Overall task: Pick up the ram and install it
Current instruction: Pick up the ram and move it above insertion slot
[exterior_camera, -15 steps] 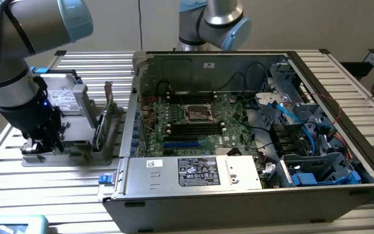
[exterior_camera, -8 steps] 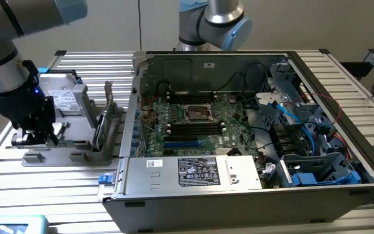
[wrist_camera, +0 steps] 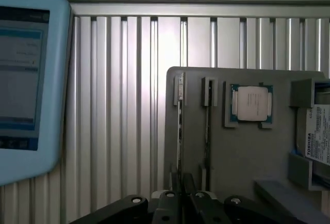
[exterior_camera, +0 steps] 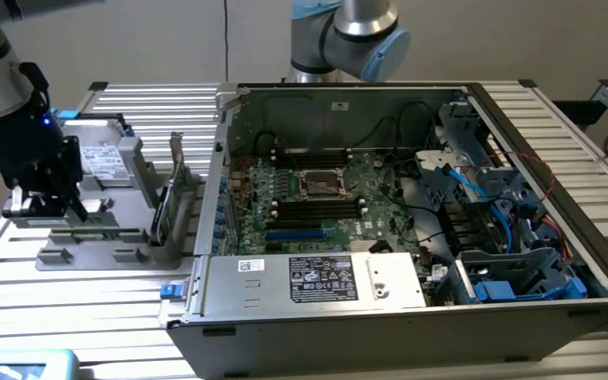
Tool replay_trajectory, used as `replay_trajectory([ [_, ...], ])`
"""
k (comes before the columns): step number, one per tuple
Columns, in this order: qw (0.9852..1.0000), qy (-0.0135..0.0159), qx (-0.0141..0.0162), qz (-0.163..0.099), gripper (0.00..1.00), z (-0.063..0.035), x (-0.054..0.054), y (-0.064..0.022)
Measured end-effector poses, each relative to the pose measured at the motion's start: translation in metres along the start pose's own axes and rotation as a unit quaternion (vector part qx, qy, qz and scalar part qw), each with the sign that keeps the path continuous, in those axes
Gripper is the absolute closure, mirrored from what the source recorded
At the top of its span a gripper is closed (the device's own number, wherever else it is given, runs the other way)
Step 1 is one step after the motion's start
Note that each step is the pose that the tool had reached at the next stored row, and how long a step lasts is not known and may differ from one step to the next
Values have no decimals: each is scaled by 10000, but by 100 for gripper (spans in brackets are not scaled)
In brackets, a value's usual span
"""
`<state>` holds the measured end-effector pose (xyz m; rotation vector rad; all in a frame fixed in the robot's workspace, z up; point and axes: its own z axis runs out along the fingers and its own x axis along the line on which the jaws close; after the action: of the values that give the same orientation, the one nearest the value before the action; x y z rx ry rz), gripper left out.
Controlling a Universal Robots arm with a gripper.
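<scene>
The ram (wrist_camera: 179, 126) is a thin green stick lifted on edge out of a slot of the grey holder (wrist_camera: 242, 157). My gripper (wrist_camera: 181, 188) holds that stick around its middle, its two dark fingers shut tight against the stick's sides. In the exterior view the gripper (exterior_camera: 72, 212) hangs low over the holder (exterior_camera: 82, 257) at the exterior view's left, well away from the open computer case (exterior_camera: 389, 317). The black memory slots (exterior_camera: 315, 207) lie beside the processor socket on the motherboard.
A second stick (wrist_camera: 207, 115) stands in the neighbouring slot, then a processor chip (wrist_camera: 251, 104) and a hard drive (wrist_camera: 317, 136). An upright green expansion card (exterior_camera: 162, 210) stands between holder and case. A blue-framed tablet (wrist_camera: 26, 79) lies nearby. Another arm (exterior_camera: 351, 36) stands behind the case.
</scene>
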<state>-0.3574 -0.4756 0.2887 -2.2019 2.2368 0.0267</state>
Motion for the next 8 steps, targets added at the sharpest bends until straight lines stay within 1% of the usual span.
replay_trajectory([
  [8, 10000, -4, 0, 1, 86, -366, 71, -294],
])
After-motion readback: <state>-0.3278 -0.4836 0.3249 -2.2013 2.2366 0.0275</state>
